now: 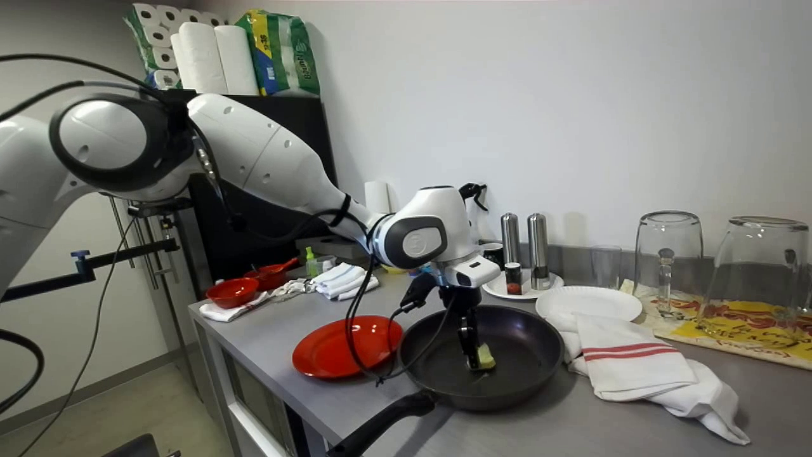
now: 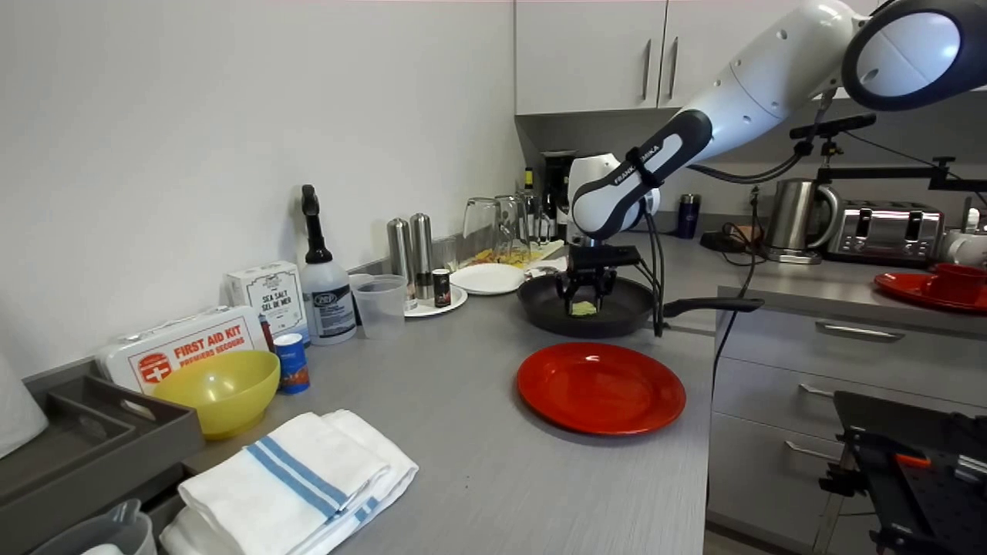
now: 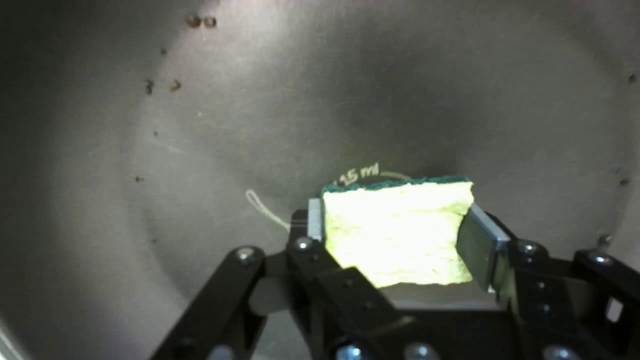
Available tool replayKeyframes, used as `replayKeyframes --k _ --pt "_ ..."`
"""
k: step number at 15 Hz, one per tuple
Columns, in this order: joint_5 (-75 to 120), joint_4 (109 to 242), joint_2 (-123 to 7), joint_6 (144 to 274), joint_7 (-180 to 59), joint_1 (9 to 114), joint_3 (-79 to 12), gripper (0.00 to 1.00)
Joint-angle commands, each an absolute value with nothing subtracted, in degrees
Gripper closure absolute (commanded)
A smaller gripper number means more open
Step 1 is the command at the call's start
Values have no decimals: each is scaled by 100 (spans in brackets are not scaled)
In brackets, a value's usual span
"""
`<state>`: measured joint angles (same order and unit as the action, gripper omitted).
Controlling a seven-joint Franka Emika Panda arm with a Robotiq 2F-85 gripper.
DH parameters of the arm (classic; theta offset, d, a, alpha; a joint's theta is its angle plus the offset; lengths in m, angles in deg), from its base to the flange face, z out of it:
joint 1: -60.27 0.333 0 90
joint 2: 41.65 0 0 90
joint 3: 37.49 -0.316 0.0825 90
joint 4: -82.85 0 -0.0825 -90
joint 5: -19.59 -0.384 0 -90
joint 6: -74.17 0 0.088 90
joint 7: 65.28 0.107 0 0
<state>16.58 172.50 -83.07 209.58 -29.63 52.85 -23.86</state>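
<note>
My gripper (image 3: 398,231) is shut on a small yellow sponge (image 3: 395,230) with a thin dark green scouring layer along its far edge. Both pads press the sponge's sides, and its right side is dented. Low inside a dark frying pan (image 3: 225,150), the sponge is over printed markings; whether it touches the bottom is hard to tell. Dark specks (image 3: 194,21) are scattered over the pan's surface. Both exterior views show the sponge (image 1: 486,357) (image 2: 584,309) within the pan (image 1: 523,349) (image 2: 628,308), the arm reaching down from above.
Beside the pan lies a red plate (image 1: 317,349) (image 2: 601,389). A striped white towel (image 1: 634,355) is on the pan's opposite side, near a white plate (image 1: 590,303). Metal mills (image 1: 538,244) and glass mugs (image 1: 669,254) stand along the wall. The pan's handle (image 1: 387,422) points outward; cables (image 1: 350,311) hang from the arm.
</note>
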Motion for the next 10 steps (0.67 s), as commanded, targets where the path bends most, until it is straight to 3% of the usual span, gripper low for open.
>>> replayKeyframes --k 1,5,10 --pt "1401 17734 -8069 20516 -3548 5261 -2769 61" --pt "1344 17735 -8035 20089 -3775 5268 -2826 61" --pt "1890 17720 -8268 20659 -3156 5535 -2268 61"
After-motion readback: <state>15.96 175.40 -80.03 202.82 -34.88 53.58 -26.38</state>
